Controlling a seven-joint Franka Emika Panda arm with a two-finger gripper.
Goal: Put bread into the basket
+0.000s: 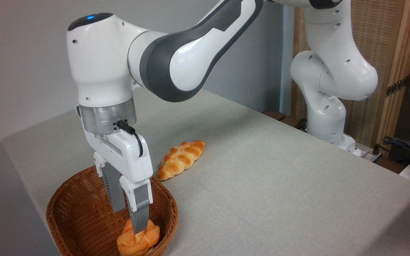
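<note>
The bread (144, 241), a small round golden-orange bun, lies inside the reddish-brown wicker basket (73, 213) against its near wall at the lower left of the table. My gripper (129, 221) hangs straight down into the basket just above the bun. Its jaws stand apart and open. The nearer finger (140, 213) crosses in front of the bun's top, and the farther finger (114, 192) ends above and left of it. Whether the nearer finger touches the bun I cannot tell.
A longer braided loaf (180, 159) lies on the grey tablecloth just behind and right of the basket. The arm's base (327, 124) stands at the table's far right edge, with cables (404, 149) and a wooden screen (386, 53) beyond.
</note>
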